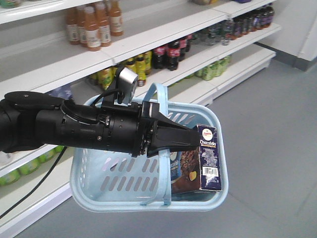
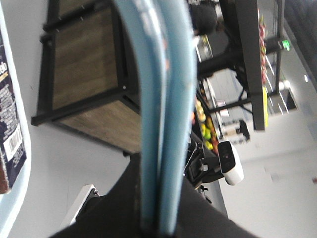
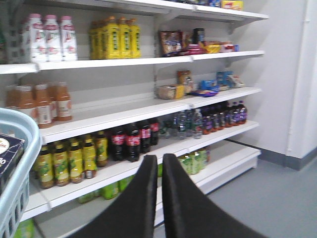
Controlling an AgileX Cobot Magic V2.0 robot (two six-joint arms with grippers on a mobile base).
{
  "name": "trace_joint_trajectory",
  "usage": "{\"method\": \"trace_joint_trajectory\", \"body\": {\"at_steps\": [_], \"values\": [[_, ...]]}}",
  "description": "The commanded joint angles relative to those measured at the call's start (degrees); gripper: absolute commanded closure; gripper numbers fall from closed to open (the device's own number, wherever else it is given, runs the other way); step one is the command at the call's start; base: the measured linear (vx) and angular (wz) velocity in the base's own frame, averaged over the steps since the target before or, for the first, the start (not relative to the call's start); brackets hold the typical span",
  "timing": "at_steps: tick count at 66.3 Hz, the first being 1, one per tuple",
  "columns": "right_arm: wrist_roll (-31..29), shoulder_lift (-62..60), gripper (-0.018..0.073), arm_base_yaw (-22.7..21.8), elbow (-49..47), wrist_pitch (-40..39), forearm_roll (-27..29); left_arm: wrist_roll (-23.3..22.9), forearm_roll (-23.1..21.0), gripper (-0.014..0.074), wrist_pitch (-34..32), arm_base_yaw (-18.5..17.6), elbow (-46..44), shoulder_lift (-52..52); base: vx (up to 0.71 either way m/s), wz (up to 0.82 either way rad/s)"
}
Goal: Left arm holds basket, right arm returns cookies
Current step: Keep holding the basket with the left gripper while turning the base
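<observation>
The light blue basket hangs in the air in front of the shelves. Its arched handle runs through the black fingers of my left gripper, which is shut on it. The left wrist view shows the handle gripped close up, between the dark fingers. The navy "Chocofello" cookies box stands upright in the basket's right end, just beyond the left fingertips. My right gripper is shut and holds nothing. It hangs to the right of the basket, clear of the cookies.
White store shelves with orange juice bottles, cola bottles and yellow-green drinks stand close behind the basket. Grey floor lies to the right. A wood and black cabinet shows in the left wrist view.
</observation>
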Motion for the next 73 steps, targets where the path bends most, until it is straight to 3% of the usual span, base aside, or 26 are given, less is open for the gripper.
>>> {"method": "trace_joint_trajectory", "body": {"at_steps": [1,73], "values": [[-0.4,-0.7,0.057,-0.3,1.1,-4.5,-0.1,0.8,-7.1,0.0599,3.2,-0.2,-1.5,-2.8,0.21,-0.83],[-0.4,-0.7,0.057,-0.3,1.1,-4.5,-0.1,0.8,-7.1,0.0599,3.2,-0.2,-1.5,-2.8,0.18,-0.68]]}}
